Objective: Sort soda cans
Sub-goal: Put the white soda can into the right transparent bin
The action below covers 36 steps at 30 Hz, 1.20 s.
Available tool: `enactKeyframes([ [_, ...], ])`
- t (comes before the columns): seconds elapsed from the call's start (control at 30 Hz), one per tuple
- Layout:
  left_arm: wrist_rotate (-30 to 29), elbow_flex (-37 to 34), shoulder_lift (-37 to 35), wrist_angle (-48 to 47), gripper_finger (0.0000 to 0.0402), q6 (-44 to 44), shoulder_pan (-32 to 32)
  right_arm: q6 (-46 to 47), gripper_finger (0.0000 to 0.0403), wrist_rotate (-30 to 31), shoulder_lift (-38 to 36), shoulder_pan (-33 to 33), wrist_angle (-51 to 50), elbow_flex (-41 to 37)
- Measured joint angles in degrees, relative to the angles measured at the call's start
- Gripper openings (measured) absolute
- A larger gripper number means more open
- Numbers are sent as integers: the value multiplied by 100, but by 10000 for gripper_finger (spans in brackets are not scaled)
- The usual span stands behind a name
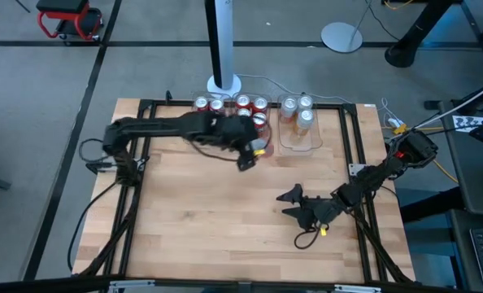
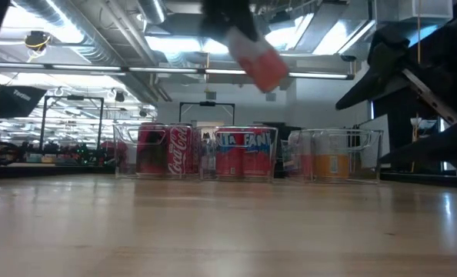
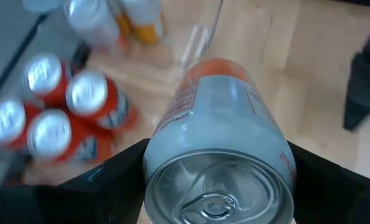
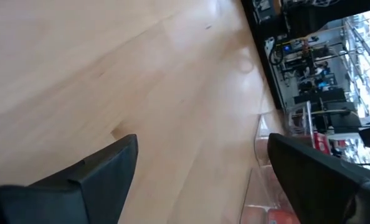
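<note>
Wooden table (image 1: 225, 212) has a black frame along its edges; the front and middle of the tabletop are bare wood, wide open for moving. All the clutter sits along the far edge: three clear bins (image 2: 332, 158) in a row, touching or nearly so.

Left gripper (image 1: 250, 155) hangs above the table just in front of the middle bin, fingers clamped on a pale can (image 3: 219, 143) with an orange band, held tilted and clear of the wood. In the low view that can (image 2: 261, 65) shows high above the bins. Red cans (image 1: 225, 106) fill the left and middle bins, silver tops up; pale orange cans (image 1: 297, 110) stand in the right bin.

Right gripper (image 1: 294, 203) waits low over the wood near the table's right front, fingers spread wide, nothing between them.

Beyond the table: grey floor, a white pole on a round base (image 1: 224, 81) behind the far edge, a red cart (image 1: 69, 18) at the far left, and ceiling lights in the low view.
</note>
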Motion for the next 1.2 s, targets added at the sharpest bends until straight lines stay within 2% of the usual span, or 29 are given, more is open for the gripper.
enactKeyframes([
  [0.2,20,1202,961,188,294,815,428,37,356,321,0,32,0,0],
  [0.33,-9,1551,1351,1015,296,1527,692,147,356,733,0,28,-22,2],
  [0.53,136,1575,1772,1844,297,1909,1117,162,356,639,2,32,-57,2],
  [0.83,727,1566,2307,1920,297,1748,1802,313,356,671,126,32,-162,0],
  [0.97,1247,1505,2403,1849,297,1726,1962,348,356,811,420,28,-46,0],
  [1.2,1380,1496,2548,2112,297,1880,1997,588,356,840,721,28,30,5],
])
